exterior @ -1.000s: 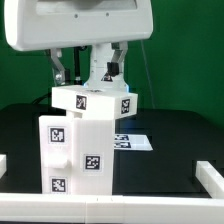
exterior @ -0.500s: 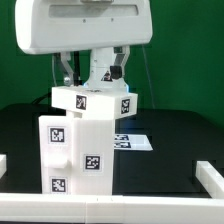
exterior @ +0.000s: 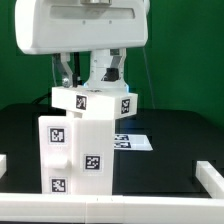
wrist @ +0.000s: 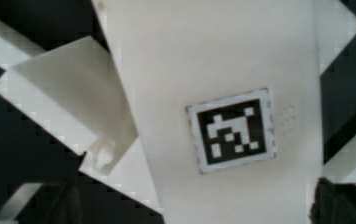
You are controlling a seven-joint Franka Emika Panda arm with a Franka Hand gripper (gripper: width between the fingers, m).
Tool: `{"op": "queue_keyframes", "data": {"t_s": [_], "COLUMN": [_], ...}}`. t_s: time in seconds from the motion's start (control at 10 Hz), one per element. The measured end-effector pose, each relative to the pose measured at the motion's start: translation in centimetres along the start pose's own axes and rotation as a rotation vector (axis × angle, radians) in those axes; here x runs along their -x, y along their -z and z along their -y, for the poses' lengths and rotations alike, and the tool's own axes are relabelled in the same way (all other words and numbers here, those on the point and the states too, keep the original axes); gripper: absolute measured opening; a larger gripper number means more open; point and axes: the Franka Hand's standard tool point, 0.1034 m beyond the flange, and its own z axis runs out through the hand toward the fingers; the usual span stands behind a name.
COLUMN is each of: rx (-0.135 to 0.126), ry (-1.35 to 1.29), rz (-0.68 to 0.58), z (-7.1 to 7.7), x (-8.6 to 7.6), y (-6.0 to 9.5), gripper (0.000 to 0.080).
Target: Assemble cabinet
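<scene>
exterior: low, level, near table edge, facing cabinet (exterior: 82,140) | wrist: looks down close | shared: cabinet's tagged top

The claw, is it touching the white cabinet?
Touching, or very nearly. In the exterior view, the claw hangs open above the cabinet, and no green wall shows between its fingertips and the cabinet's top. The wrist view shows the tagged top below.

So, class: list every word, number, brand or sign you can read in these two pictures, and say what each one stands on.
No words, numbers or brand names can be read anywhere.
Square black-and-white marker tags, patterns only: on the cabinet, on its front and its top piece.
More such tags on the marker board: too small to make out.
Wrist view: one tag on a white cabinet panel, blurred, no letters.
</scene>
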Motion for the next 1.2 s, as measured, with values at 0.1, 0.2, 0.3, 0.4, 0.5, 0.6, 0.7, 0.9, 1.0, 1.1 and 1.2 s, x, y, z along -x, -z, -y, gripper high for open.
{"op": "queue_keyframes", "data": {"t_s": [0.1,0.2,0.3,0.4,0.5,0.6,0.7,0.9,1.0,1.1,1.2], "rx": [-0.006,-0.007,-0.011,-0.013,-0.018,-0.023,-0.023,-0.022,-0.021,-0.022,-0.022], "ry": [0.053,0.026,0.007,-0.016,-0.018,-0.023,-0.024,-0.028,-0.029,-0.03,-0.033], "rz": [0.004,0.005,0.006,0.007,0.01,0.014,0.016,0.019,0.02,0.022,0.023], "z": [0.3,0.4,0.7,0.9,1.2,1.5,1.5,1.3,1.3,1.3,1.1], "x": [0.3,0.3,0.1,-0.1,0.0,0.2,0.3,0.6,0.6,0.8,1.0], "y": [-0.3,-0.4,-0.5,-0.7,-0.9,-1.2,-1.3,-1.7,-1.8,-2.0,-2.0], "gripper": [0.0649,0.0649,0.0649,0.0649,0.0649,0.0649,0.0649,0.0649,0.0649,0.0649,0.0649]}}
